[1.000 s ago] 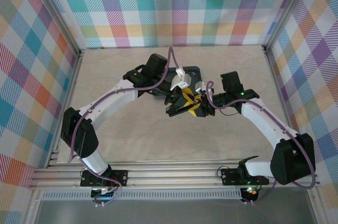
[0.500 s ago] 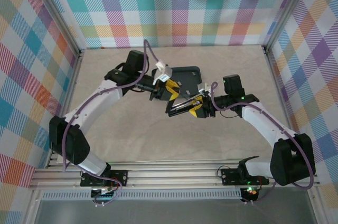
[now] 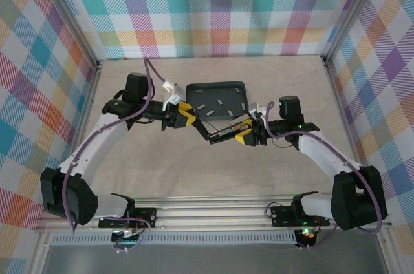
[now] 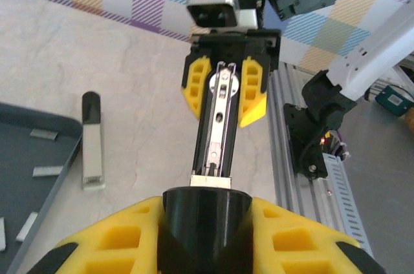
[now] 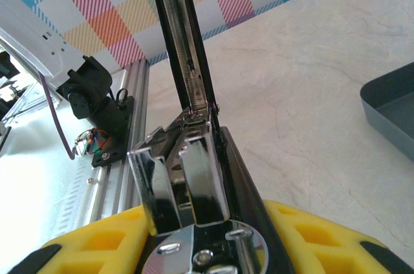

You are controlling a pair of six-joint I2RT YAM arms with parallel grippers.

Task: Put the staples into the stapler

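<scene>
The stapler [image 3: 223, 133] hangs stretched between both grippers just in front of the tray, black with a silver staple channel [image 4: 220, 119] lying open on top. My left gripper [image 3: 186, 118] is shut on its rounded black front end [image 4: 206, 206]. My right gripper [image 3: 245, 136] is shut on its chrome hinge end [image 5: 207, 222], and a black arm with a spring [image 5: 184, 61] runs away from there. Several staples [image 3: 221, 101] lie loose in the dark grey tray [image 3: 217, 84], small silver strips [image 4: 45, 171] apart from both grippers.
A short silver bar with a black tip [image 4: 92, 141] lies on the beige tabletop just outside the tray's edge [image 4: 55, 187]. Aluminium rails [image 3: 207, 212] run along the near edge, and checked walls close in the other three sides.
My left gripper has drawn back to the left, away from the right gripper, with the stapler's front end in it. The stapler now lies stretched out and the tray is uncovered. The right gripper barely moved.
</scene>
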